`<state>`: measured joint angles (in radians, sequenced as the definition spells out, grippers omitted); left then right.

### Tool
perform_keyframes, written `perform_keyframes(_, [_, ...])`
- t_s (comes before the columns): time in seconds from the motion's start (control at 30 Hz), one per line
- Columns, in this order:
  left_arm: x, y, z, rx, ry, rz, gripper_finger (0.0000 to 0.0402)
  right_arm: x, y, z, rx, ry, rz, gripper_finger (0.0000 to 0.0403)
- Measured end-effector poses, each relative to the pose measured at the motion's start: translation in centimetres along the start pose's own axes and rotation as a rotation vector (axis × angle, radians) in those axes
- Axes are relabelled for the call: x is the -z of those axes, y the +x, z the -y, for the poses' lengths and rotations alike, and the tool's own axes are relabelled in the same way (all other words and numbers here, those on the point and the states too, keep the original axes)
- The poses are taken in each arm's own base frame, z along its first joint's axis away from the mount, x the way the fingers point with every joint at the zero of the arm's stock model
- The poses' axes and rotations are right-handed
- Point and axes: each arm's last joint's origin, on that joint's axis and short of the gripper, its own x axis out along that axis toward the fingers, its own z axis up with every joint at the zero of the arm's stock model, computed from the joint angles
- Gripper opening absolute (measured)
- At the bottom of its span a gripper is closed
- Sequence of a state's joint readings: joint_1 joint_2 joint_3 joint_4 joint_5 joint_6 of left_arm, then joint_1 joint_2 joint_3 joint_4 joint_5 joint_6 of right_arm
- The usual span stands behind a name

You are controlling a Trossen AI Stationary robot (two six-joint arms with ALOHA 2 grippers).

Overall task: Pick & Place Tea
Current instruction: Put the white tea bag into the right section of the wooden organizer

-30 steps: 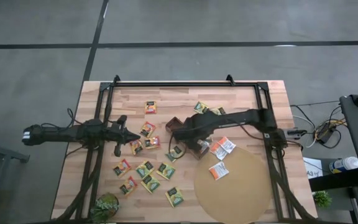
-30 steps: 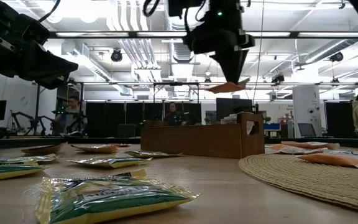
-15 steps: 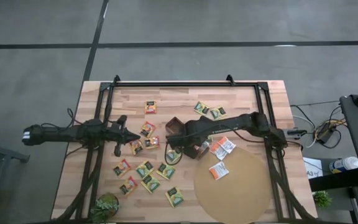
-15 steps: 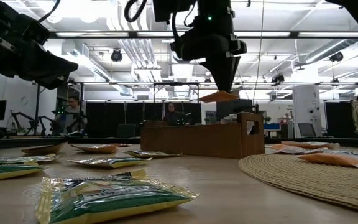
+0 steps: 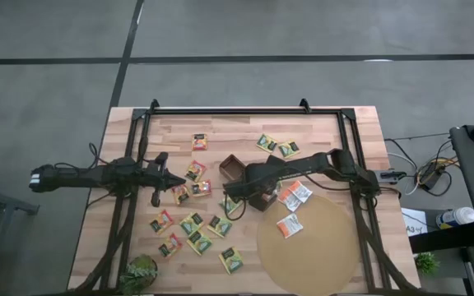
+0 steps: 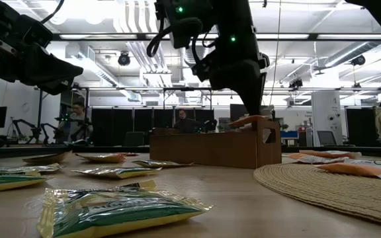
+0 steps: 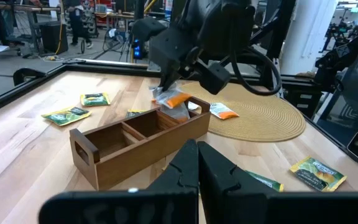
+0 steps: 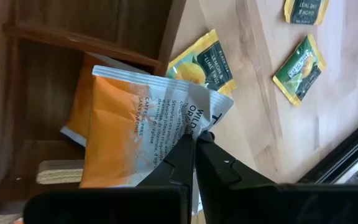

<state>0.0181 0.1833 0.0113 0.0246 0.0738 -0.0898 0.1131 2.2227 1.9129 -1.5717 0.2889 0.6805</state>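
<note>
Right gripper (image 8: 194, 146) is clamped on a white-and-orange tea sachet (image 8: 132, 127), pinched at one edge, fingers fully closed on it. The sachet is held over the end compartment of the wooden box (image 5: 249, 182), partly below the box rim in the low view; another orange sachet (image 8: 79, 118) is seen already lying inside that compartment. The box sits near the middle of the desk (image 5: 319, 131), just beside the round woven mat (image 5: 323, 247) that covers the near right corner.

Left gripper (image 5: 177, 182) is closed with nothing in it, held above the desk left of centre, well apart from the box.

Remaining sachets are scattered loose: a green-yellow group (image 5: 196, 230) is spread toward the near left corner, two green ones (image 5: 276, 146) lie toward the far edge, one orange-red (image 5: 199, 141) also toward the far edge. Two white-orange sachets (image 5: 295, 195) are located at the mat's edge and one (image 5: 289, 226) on the mat.
</note>
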Motion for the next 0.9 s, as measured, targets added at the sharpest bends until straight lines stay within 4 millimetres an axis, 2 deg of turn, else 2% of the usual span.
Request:
perform_keyframes(0.27, [0.0, 0.0, 0.0, 0.000, 0.000, 0.000, 0.0000, 0.0, 0.0, 0.0, 0.001, 0.007, 0.001, 0.0021])
perform_keyframes(0.67, [0.0, 0.0, 0.0, 0.000, 0.000, 0.000, 0.0000, 0.3, -0.7, 0.5, -0.013, 0.023, 0.017, 0.0134])
perform_keyframes(0.9, [0.0, 0.0, 0.0, 0.000, 0.000, 0.000, 0.0000, 0.4, -1.3, 0.8, -0.032, 0.030, 0.027, 0.0160])
